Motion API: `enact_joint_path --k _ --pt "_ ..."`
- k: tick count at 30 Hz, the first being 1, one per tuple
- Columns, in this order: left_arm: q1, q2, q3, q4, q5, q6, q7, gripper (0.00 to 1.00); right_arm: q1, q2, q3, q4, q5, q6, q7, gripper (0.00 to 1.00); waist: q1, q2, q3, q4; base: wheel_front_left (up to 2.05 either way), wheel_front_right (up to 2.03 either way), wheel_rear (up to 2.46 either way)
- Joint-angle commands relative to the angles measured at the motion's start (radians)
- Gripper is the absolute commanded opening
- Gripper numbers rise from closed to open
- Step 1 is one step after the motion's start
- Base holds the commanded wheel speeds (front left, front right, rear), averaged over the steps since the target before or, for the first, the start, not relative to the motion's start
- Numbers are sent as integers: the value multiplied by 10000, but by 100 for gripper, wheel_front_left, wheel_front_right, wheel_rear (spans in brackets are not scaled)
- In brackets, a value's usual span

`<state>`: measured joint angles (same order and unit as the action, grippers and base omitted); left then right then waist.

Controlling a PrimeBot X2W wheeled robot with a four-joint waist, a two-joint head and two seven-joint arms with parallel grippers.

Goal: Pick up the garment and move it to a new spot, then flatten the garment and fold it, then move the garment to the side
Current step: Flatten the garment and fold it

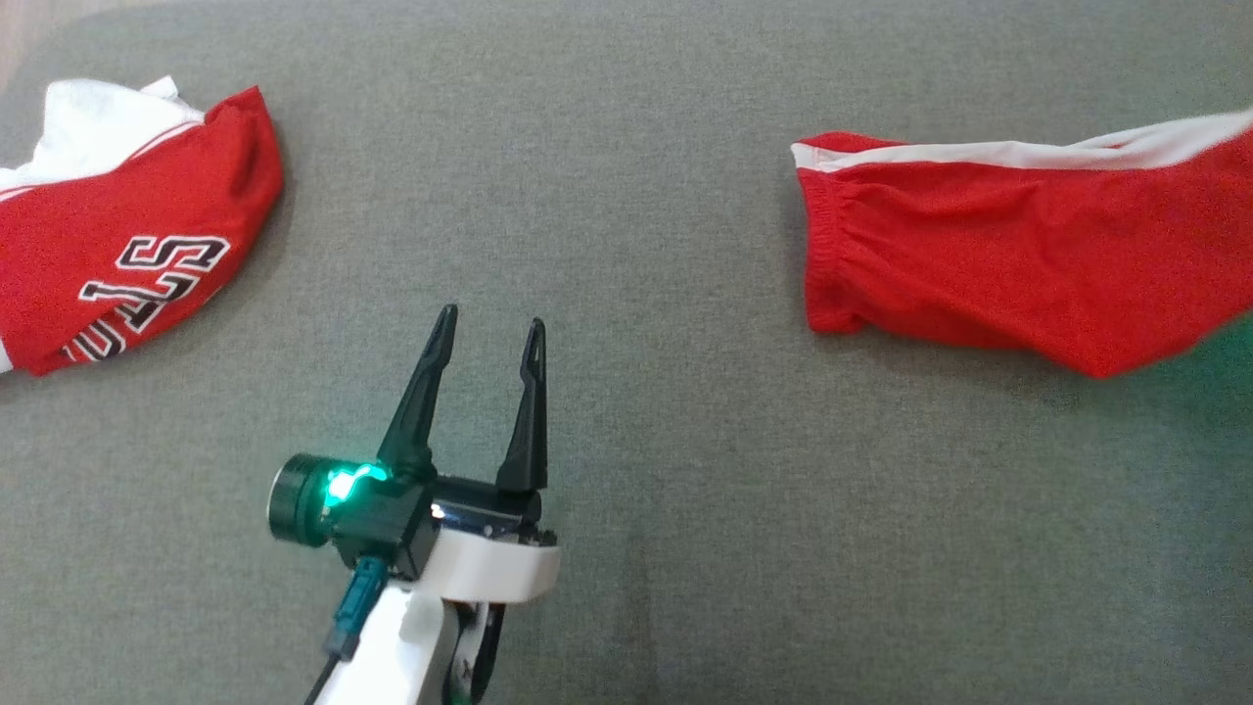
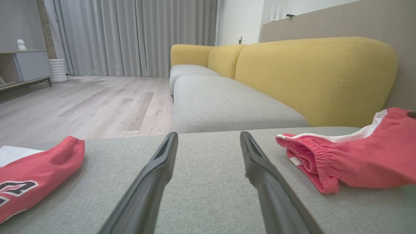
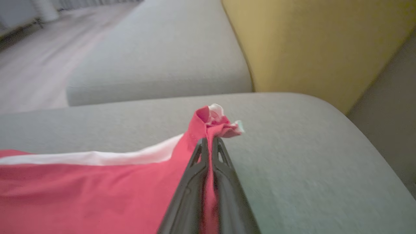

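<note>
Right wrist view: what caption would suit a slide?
Right pincer shut on a bunched edge of the red garment, grey cushion beneath.

— What does the left tool [image 1: 491, 318] look like?
— It has two long dark fingers [image 1: 421, 401] that taper to narrow tips, and one has a small slot near its end. They rise from a black block with a round dark cap [image 1: 294, 499] on its side, where a green light [image 1: 352, 482] glows.
— And behind that?
— A glossy white wrist shell [image 1: 489, 573], with a teal plug [image 1: 358, 587] feeding a black cable [image 1: 323, 681].
— And the right tool [image 3: 210, 139]?
— It has the same dark, matte fingers, with open cut-outs just below the tips.
</note>
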<state>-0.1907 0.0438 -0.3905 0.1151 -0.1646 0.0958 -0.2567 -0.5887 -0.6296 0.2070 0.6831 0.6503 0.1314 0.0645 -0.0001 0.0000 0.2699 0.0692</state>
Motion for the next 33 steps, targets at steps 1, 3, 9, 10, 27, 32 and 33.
enact_joint_path --k 1,3,9,10,27,32,33 --pt "61 65 304 -232 109 -22 -51 100 -188 -83 45 -725 51 -7 -101 0 1 0 -92 -21 0 0 0" --pt "73 65 308 -186 124 -45 -51 100 -73 110 115 -1427 124 -7 -6 0 1 0 -181 4 0 0 0" --pt "201 65 348 -135 55 -12 -51 100 504 981 430 -3463 -338 -7 520 0 1 0 -467 122 0 0 0" --pt "222 65 334 -129 33 -8 -51 100 587 1242 532 -3738 -450 -7 650 0 1 0 -490 146 0 0 0" --pt "268 64 147 -178 -364 176 -51 100 2068 3946 1876 -4761 -1535 -7 -261 100 1 0 -628 817 0 0 0" --pt "555 64 370 -387 -334 236 -51 100 2978 3850 875 -5138 -2017 -7 -1747 100 1 0 -934 826 0 0 0" --pt "644 64 432 -444 -281 243 -51 100 3171 3845 634 -5109 -2160 -7 -2076 100 1 0 -1025 808 0 0 0"
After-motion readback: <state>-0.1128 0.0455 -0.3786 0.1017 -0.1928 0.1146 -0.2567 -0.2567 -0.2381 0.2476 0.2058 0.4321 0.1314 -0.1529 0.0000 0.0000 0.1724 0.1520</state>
